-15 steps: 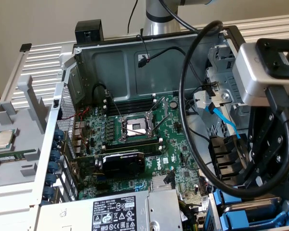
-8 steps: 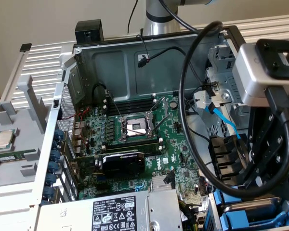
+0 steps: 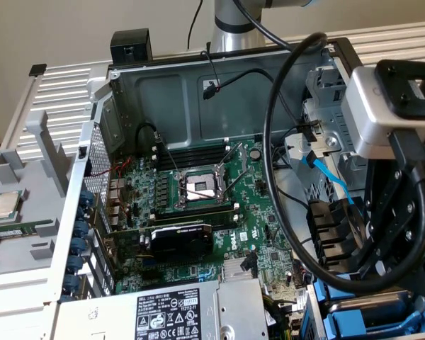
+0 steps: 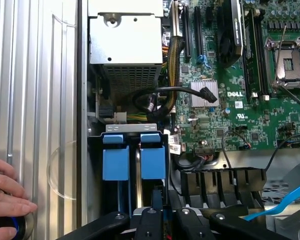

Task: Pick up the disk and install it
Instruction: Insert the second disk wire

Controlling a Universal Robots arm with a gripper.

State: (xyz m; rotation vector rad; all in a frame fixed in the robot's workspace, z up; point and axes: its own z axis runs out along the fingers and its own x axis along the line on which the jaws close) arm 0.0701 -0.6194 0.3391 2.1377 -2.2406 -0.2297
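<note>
Blue-framed disk (image 4: pixel 153 161) slotted edge-on in drive bay (image 4: pixel 135 128), straight ahead of jaws, touching distance from gripper (image 4: pixel 159 202); second blue carrier (image 4: pixel 115 162) just beside; jaws' state impossible to tell

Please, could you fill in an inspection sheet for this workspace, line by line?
Surface: ribbed light metal table carrying an open grey computer case.
Job's things: two blue plastic carrier frames side by side in the drive bay; drive bodies hidden.
Clutter: small square silver processor chip on a grey tray beside the case.
Grippers: black gripper over the carriers; contact unclear.
Cables: thick black cable looping over the case; thin blue flat cable.
Surroundings: a person's hand on the table.
</note>
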